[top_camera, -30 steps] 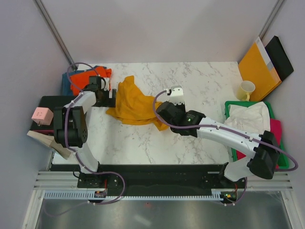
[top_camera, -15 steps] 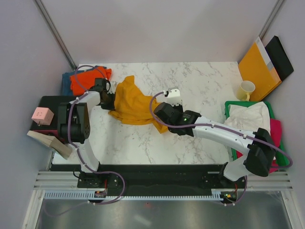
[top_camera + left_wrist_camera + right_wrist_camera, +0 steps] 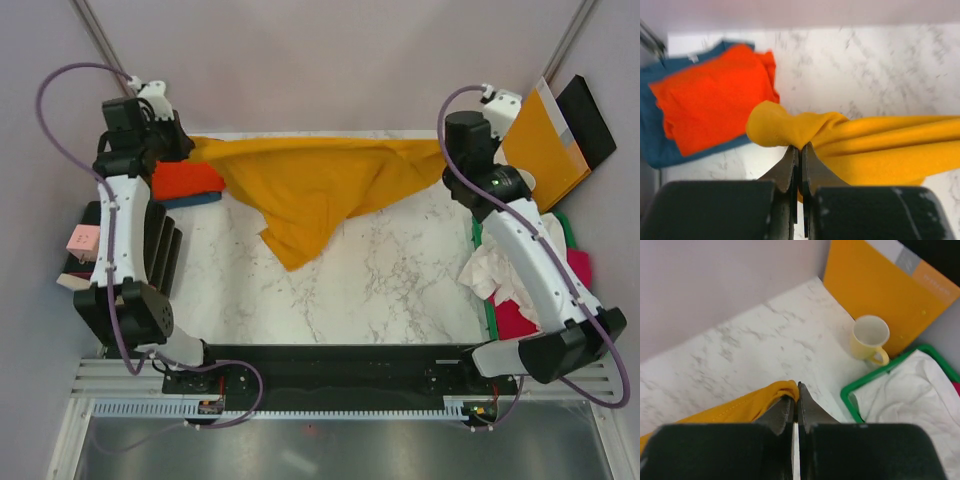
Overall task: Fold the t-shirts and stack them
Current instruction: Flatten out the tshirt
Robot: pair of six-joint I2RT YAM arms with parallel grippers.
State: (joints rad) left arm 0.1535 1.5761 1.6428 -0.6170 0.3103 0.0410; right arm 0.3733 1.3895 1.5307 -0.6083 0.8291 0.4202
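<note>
Top external: envelope (image 3: 548,135) is leaning far right; left gripper (image 3: 799,150) and right gripper (image 3: 795,399) are pinching the yellow shirt (image 3: 320,180), holding it stretched.

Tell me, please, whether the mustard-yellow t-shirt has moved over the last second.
Yes. The yellow t-shirt left the middle of the table and now stretches along its far edge, from the left gripper to the right gripper.

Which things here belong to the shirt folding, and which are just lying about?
Job: yellow t-shirt, held stretched between left gripper and right gripper; orange t-shirt on blue t-shirt; white t-shirt; magenta t-shirt.

Lying about: orange envelope, black folder, yellow mug, green tray, pink box.
</note>
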